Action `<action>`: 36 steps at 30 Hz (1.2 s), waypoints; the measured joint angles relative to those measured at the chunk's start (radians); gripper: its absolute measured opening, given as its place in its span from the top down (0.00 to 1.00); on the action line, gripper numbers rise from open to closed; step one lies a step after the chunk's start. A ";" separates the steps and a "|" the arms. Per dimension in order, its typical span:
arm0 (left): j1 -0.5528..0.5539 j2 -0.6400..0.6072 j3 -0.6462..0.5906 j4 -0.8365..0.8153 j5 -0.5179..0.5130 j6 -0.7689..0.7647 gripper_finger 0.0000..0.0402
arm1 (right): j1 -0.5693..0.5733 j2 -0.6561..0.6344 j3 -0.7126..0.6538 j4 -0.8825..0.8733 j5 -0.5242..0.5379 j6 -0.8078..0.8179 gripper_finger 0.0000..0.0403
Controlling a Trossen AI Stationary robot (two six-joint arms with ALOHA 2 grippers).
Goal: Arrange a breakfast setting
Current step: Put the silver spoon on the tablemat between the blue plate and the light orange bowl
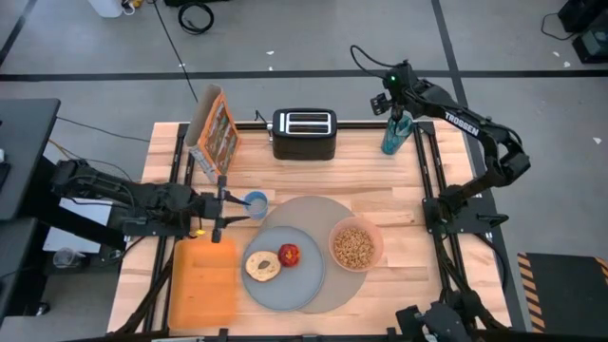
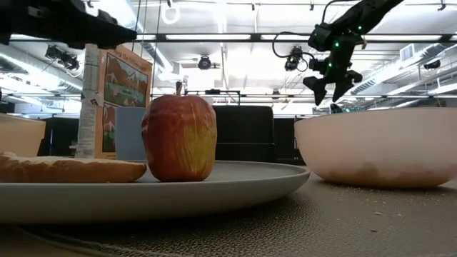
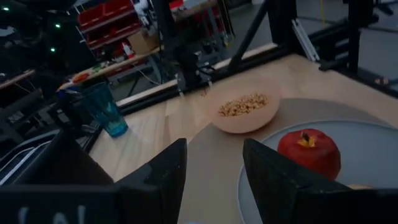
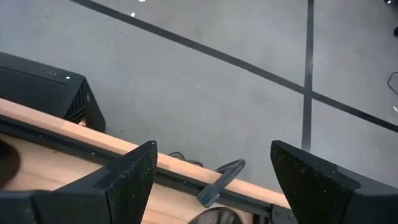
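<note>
On the worktop's near middle lies the grey mat (image 1: 328, 249), carrying a pink bowl (image 1: 356, 244) of tan cereal and a blue-grey plate (image 1: 309, 285) holding a bagel (image 1: 261, 266) and a red apple (image 1: 289, 255). Left gripper (image 1: 224, 205) reaches in from the left edge beside a blue cup (image 1: 256, 201), jaws partly apart, holding nothing. Right gripper (image 1: 396, 112) hovers over a teal bottle (image 1: 393, 138) at the far right corner, jaws wide apart.

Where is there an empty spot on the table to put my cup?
Bare wood lies between the toaster and the grey mat, and right of the cereal bowl. It is crowded by the left gripper, orange board and plate.
</note>
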 joint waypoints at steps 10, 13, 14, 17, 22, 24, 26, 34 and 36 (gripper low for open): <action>0.000 -0.143 -0.036 -0.031 -0.003 -0.037 0.59 | -0.025 -0.003 -0.018 -0.015 -0.018 0.052 0.21; 0.000 -0.149 -0.036 -0.034 -0.003 -0.041 0.59 | -0.018 -0.029 -0.083 0.041 -0.011 0.050 0.21; 0.000 -0.149 -0.036 -0.038 -0.003 -0.041 0.59 | -0.018 -0.043 -0.108 0.061 -0.023 0.051 0.22; 0.000 -0.148 -0.036 -0.042 -0.003 -0.040 0.59 | -0.018 -0.095 -0.185 0.130 -0.026 0.057 0.23; 0.000 -0.148 -0.036 -0.040 -0.003 -0.039 0.59 | -0.018 -0.164 -0.285 0.205 -0.024 0.068 0.24; 0.000 -0.148 -0.036 -0.034 -0.003 -0.033 0.59 | -0.018 -0.179 -0.309 0.226 -0.025 0.069 0.24; 0.000 -0.148 -0.036 -0.025 -0.003 -0.031 0.59 | -0.018 -0.182 -0.324 0.243 -0.026 0.069 0.24; 0.000 -0.148 -0.036 -0.023 -0.003 -0.038 0.59 | -0.018 -0.182 -0.380 0.316 -0.059 0.073 0.27; 0.000 -0.148 -0.036 -0.023 -0.003 -0.038 0.59 | -0.018 -0.182 -0.384 0.319 -0.059 0.075 0.30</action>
